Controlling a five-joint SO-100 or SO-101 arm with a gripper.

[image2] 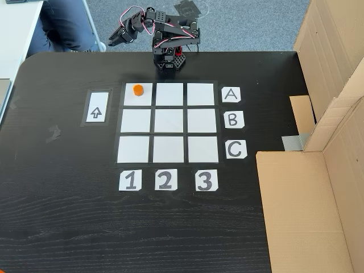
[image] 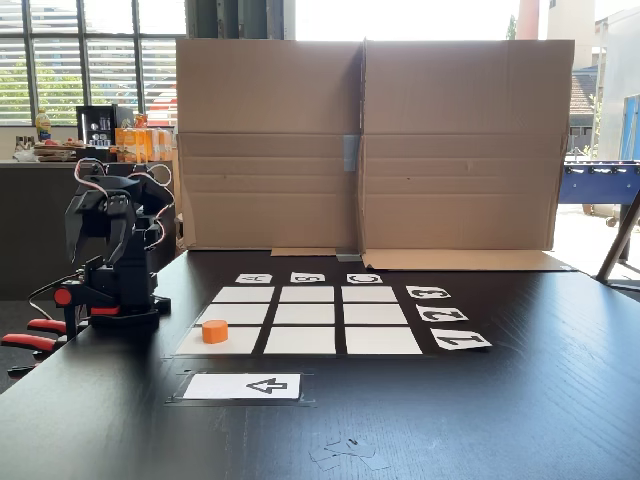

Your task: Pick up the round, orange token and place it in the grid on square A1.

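Note:
The orange token [image: 215,331] [image2: 137,89] stands upright on square A1 [image: 240,345] [image2: 145,99], the corner cell of the grid [image: 306,314] [image2: 169,120] nearest the arm, in line with label A and number 1. The black arm sits folded at the table edge beyond that corner. Its gripper [image: 96,245] [image2: 115,41] hangs well clear of the token with nothing in it. How far its fingers are apart I cannot make out in either fixed view.
A white card with a black arrow [image: 243,386] [image2: 97,107] lies beside the grid. Tall cardboard walls [image: 370,150] [image2: 327,142] line one table side. Red clamps [image: 30,335] hold the arm's base. A seated person's legs [image2: 62,23] are past the table edge.

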